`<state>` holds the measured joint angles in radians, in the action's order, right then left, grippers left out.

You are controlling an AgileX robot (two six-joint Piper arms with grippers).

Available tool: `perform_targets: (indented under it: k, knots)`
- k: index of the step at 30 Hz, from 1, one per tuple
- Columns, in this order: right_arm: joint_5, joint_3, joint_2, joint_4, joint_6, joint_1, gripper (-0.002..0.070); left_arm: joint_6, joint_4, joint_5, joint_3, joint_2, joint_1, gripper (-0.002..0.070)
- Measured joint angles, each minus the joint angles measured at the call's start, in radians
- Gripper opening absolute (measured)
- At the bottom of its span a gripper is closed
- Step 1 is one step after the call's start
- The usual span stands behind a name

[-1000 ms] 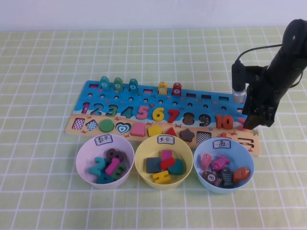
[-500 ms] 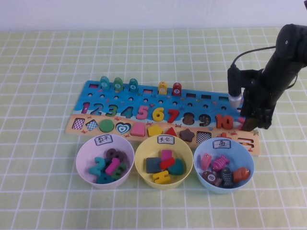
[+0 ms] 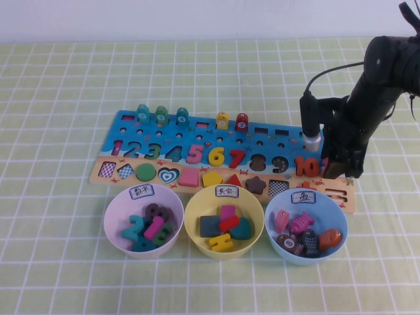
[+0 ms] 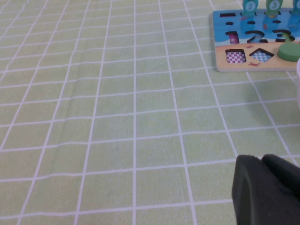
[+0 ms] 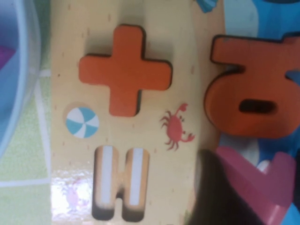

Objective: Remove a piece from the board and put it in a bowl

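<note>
The right gripper (image 3: 340, 169) hangs low over the right end of the board (image 3: 197, 125), just beyond the orange 10 (image 3: 306, 165). The piece (image 5: 262, 180) sits there on the board beside the 10, its pink edge showing under a dark fingertip (image 5: 220, 197) in the right wrist view; I cannot tell whether the fingers are spread or pinching it. Near it on the tan strip lie an orange plus (image 5: 124, 70) and an empty equals slot (image 5: 119, 183). The yellow bowl (image 3: 224, 222) stands in front of the board's middle, between the lilac bowl (image 3: 144, 220) and the blue bowl (image 3: 306, 225), well apart from the piece. The left gripper (image 4: 267, 190) hovers over bare checked cloth (image 4: 117, 117) off the board's left end, and its fingers are closed on nothing
</note>
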<state>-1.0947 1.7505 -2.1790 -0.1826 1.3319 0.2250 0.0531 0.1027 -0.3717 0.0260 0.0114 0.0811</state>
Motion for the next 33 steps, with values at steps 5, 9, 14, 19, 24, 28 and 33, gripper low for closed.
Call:
perform_targets:
  k: [5, 9, 14, 19, 24, 28, 33]
  knots:
    - [-0.002, 0.000, 0.000, 0.002, 0.000, 0.000, 0.0285, 0.000, 0.000, 0.000, 0.000, 0.000, 0.000, -0.0005]
    - [-0.003, 0.000, 0.000, 0.002, -0.001, 0.000, 0.0285, 0.000, 0.000, 0.000, 0.000, 0.000, 0.000, -0.0005]
    - [-0.011, 0.008, 0.000, 0.033, -0.038, 0.003, 0.0285, 0.000, 0.000, 0.000, 0.000, 0.000, 0.000, -0.0005]
    - [-0.041, 0.048, 0.000, 0.081, -0.093, 0.005, 0.0285, 0.000, 0.000, 0.000, 0.000, 0.000, 0.000, -0.0005]
    - [-0.103, 0.118, 0.000, 0.076, -0.110, 0.005, 0.0285, 0.000, 0.000, 0.000, 0.000, 0.000, 0.000, -0.0005]
    - [-0.115, 0.156, 0.019, 0.049, -0.125, 0.005, 0.0285, 0.000, 0.000, 0.000, 0.000, 0.000, 0.000, -0.0005]
    - [-0.127, 0.158, 0.117, 0.031, -0.184, 0.005, 0.0285, 0.000, 0.000, 0.000, 0.000, 0.000, 0.000, -0.0005]
